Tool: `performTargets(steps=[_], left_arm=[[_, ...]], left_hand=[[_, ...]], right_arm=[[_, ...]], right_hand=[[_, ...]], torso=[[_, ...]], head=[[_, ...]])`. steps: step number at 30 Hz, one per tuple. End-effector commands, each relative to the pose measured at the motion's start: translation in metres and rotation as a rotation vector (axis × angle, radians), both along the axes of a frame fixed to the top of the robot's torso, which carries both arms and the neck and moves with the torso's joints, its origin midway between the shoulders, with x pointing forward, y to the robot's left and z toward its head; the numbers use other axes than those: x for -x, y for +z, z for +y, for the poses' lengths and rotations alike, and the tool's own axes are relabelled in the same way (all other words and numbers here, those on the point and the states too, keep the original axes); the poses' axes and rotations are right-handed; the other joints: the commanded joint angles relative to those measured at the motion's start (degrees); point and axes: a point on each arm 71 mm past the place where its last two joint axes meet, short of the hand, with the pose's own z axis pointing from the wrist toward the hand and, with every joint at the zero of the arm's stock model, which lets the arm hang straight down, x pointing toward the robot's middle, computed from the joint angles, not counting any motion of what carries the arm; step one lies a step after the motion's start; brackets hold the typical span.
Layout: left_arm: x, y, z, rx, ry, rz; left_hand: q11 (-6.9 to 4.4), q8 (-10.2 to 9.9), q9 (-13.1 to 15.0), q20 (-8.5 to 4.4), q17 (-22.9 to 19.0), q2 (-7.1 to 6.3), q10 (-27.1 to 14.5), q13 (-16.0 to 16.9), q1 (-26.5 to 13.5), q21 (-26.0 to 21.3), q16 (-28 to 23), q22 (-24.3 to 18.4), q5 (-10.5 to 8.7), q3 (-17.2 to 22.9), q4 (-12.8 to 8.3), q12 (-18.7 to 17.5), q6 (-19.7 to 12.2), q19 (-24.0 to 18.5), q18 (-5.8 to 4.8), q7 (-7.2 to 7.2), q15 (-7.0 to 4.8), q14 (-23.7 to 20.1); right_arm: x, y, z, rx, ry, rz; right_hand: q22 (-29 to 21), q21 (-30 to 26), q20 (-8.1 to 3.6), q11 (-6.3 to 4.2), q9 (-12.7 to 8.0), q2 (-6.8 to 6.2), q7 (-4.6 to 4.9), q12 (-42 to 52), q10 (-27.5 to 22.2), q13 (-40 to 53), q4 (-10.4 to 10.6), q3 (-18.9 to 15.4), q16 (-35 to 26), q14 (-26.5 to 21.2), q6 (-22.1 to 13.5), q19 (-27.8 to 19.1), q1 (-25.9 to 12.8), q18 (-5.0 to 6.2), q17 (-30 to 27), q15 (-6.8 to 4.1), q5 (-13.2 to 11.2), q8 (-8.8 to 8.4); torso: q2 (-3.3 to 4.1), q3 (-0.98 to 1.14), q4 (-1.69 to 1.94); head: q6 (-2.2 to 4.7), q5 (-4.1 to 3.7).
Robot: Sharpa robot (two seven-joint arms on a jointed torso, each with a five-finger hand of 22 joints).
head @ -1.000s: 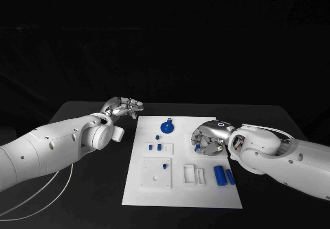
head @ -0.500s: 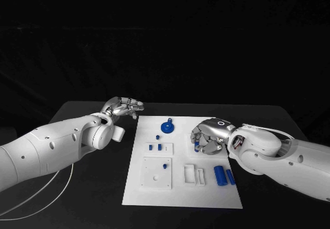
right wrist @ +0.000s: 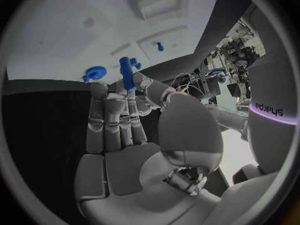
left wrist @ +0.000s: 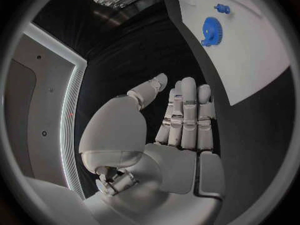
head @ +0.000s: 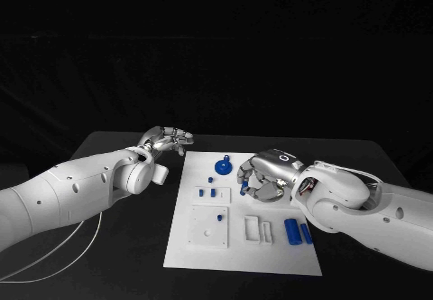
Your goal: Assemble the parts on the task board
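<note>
Right hand (head: 266, 177) over the task board (head: 242, 259), toward its 1 o'clock side — fingers pinching a slim blue peg (right wrist: 127, 73), upright. Blue gear (head: 223, 166) just beside it at 9 o'clock. Left hand (head: 166, 140) off the board's far-left corner — fingers straight, close together, holding nothing.

My right hand (head: 264, 177) now sits higher over the board (head: 242, 259) and nearer the gear (head: 223, 166) than a second ago, pinching a blue peg (right wrist: 127, 74) lifted from the surface.
</note>
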Motion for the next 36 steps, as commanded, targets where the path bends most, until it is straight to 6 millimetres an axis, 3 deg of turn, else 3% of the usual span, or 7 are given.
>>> performTargets(steps=[1,6,10,14,20,30,36], left_arm=[[0.000,0.001,-0.003,0.013,-0.012,-0.005],[-0.001,0.001,-0.006,0.017,-0.016,-0.004],[-0.001,0.001,-0.008,0.019,-0.017,-0.003],[-0.002,0.001,-0.011,0.020,-0.023,-0.002],[-0.002,0.001,-0.013,0.021,-0.027,-0.002],[-0.002,0.001,-0.016,0.023,-0.034,-0.001],[-0.002,0.001,-0.017,0.023,-0.036,0.000]], left_hand=[[0.19,0.30,0.07,-0.71,0.09,0.17,-0.05,0.06,-0.50,-0.27,-0.21,0.07,0.26,-0.25,-0.04,-0.12,-0.42,-0.03,0.77,-0.05,0.09,0.23],[0.19,0.30,0.07,-0.71,0.10,0.18,-0.06,0.07,-0.49,-0.28,-0.22,0.08,0.26,-0.25,-0.05,-0.12,-0.42,-0.03,0.77,-0.05,0.09,0.23],[0.20,0.30,0.07,-0.70,0.12,0.22,-0.07,0.08,-0.53,-0.29,-0.23,0.09,0.25,-0.26,-0.02,-0.12,-0.43,-0.02,0.77,-0.04,0.09,0.23],[0.20,0.30,0.07,-0.70,0.13,0.23,-0.07,0.08,-0.54,-0.30,-0.24,0.09,0.25,-0.27,-0.01,-0.12,-0.43,-0.02,0.77,-0.04,0.10,0.23],[0.21,0.30,0.07,-0.70,0.13,0.25,-0.08,0.08,-0.56,-0.30,-0.25,0.09,0.25,-0.27,0.00,-0.12,-0.44,-0.02,0.76,-0.04,0.10,0.22],[0.21,0.30,0.07,-0.69,0.16,0.29,-0.11,0.09,-0.57,-0.33,-0.27,0.11,0.25,-0.27,0.00,-0.13,-0.46,-0.03,0.76,-0.03,0.11,0.22],[0.22,0.30,0.07,-0.69,0.17,0.31,-0.12,0.10,-0.58,-0.34,-0.28,0.12,0.25,-0.28,0.01,-0.13,-0.46,-0.03,0.76,-0.03,0.11,0.21]], right_arm=[[0.007,0.004,0.015,-0.050,0.053,0.007],[0.018,0.002,0.047,-0.066,0.139,0.014],[0.026,-0.007,0.064,-0.082,0.179,0.047],[0.029,-0.015,0.073,-0.086,0.195,0.064],[0.033,-0.027,0.083,-0.074,0.219,0.083],[0.038,-0.051,0.089,-0.031,0.230,0.103],[0.042,-0.061,0.088,-0.016,0.231,0.124]], right_hand=[[1.22,0.21,-0.23,-0.84,0.07,0.10,0.02,0.30,3.60,2.17,-0.01,0.36,0.21,-0.51,0.43,0.30,0.58,1.69,0.02,-0.79,0.40,0.23],[1.22,0.23,-0.23,-0.84,0.09,0.15,0.02,0.29,3.58,2.21,0.00,0.40,0.22,-0.52,0.41,0.30,0.58,1.70,0.02,-0.80,0.40,0.22],[1.21,0.25,-0.24,-0.84,0.11,0.23,0.03,0.27,3.54,2.25,0.00,0.43,0.22,-0.53,0.38,0.28,0.55,1.70,0.02,-0.79,0.40,0.20],[1.21,0.26,-0.24,-0.83,0.12,0.27,0.03,0.26,3.52,2.26,-0.01,0.44,0.22,-0.53,0.36,0.27,0.54,1.70,0.02,-0.79,0.40,0.19],[1.21,0.28,-0.25,-0.82,0.14,0.38,0.05,0.24,3.47,2.31,-0.05,0.47,0.22,-0.55,0.31,0.25,0.53,1.70,0.01,-0.78,0.40,0.17],[1.20,0.31,-0.26,-0.82,0.18,0.46,0.05,0.22,3.44,2.38,-0.14,0.51,0.22,-0.56,0.28,0.21,0.52,1.70,0.01,-0.77,0.40,0.16],[1.21,0.33,-0.26,-0.82,0.20,0.46,0.05,0.22,3.42,2.41,-0.22,0.51,0.22,-0.57,0.29,0.19,0.52,1.70,0.01,-0.77,0.40,0.16]], torso=[[0.00,0.01,0.02],[-0.13,0.02,-0.23],[-0.17,-0.06,-0.21],[-0.12,0.01,-0.06],[-0.17,-0.12,-0.07],[-0.03,0.02,-0.08],[-0.03,-0.01,-0.09]], head=[[-0.09,0.40],[-0.13,0.93],[-0.09,1.29],[-0.16,1.69],[-0.43,2.26],[-0.86,2.96],[-1.09,3.31]])
